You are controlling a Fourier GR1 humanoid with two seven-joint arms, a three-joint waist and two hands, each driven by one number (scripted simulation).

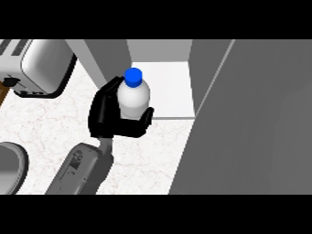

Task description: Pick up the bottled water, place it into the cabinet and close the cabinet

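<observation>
One bottle is all you're carrying, and the bottled water [132,96] is up off the counter [43,123], held upright in front of the open cabinet [164,89]. Which hand is it? The forearm comes in from the lower left, so I'm calling it your left hand [111,116], though that is a judgement. Fingers curl round the back of the white body and the thumb hooks the front, pinching it low to mid-height. The blue cap [133,76] stands clear above them.

Expect it to handle light to middling, stiff enough not to crush, but smooth-sided, so it could slip or twist if you tilt it. That mid-body hold looks like the right place; stay off the cap.

Now your surroundings. The cabinet's pale floor sits just beyond the bottle, apparently bare. The big grey cabinet door [260,119] stands open on the right, close beside your path, and it's the thing most likely to catch an elbow. A toaster [30,66] sits well off to the left, no trouble. Something grey and rounded [2,167] pokes in at the lower left; can't tell what.
</observation>
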